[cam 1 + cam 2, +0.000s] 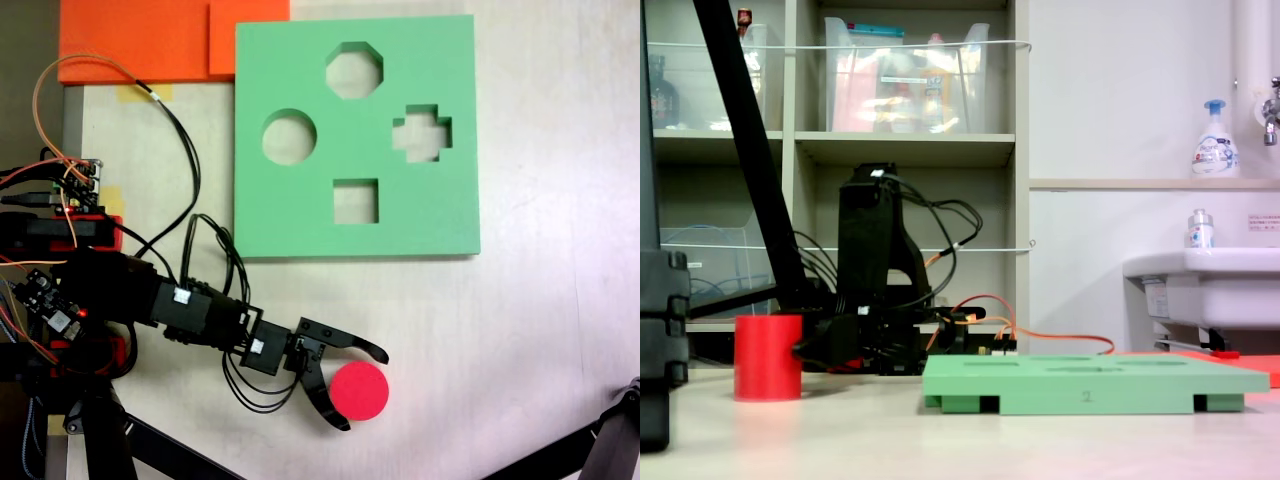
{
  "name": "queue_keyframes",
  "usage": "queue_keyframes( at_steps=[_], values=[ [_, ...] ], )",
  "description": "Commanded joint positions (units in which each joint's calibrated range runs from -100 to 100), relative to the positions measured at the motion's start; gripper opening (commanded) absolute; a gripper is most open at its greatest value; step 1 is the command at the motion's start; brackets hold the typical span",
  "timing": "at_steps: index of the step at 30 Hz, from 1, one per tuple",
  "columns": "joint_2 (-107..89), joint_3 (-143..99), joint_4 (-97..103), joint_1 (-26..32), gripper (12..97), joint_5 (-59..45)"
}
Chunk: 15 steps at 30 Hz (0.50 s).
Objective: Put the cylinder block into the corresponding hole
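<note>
The short, smooth, bright red cylinder block [359,391] looked rigid, light and possibly slippery; the black fingers [362,390] stood spread wide around its curved sides, the best hold.

From above, the black arm reaches low and nearly flat toward the right, wires looping along its links. Its hand [364,390] is spread wide, one curved finger [362,346] above, the other [322,404] below.
</note>
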Motion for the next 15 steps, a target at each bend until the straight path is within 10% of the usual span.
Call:
queue_keyframes(
  at_steps=[1, 12, 15],
  values=[
    [-0.35, 0.69, 7.24, 0.05, 50.9, 0.44],
    [-0.35, -1.21, 7.24, 0.44, 42.0, 0.44],
    [-0.35, -0.81, 7.24, 0.54, 56.7, 0.63]
  ],
)
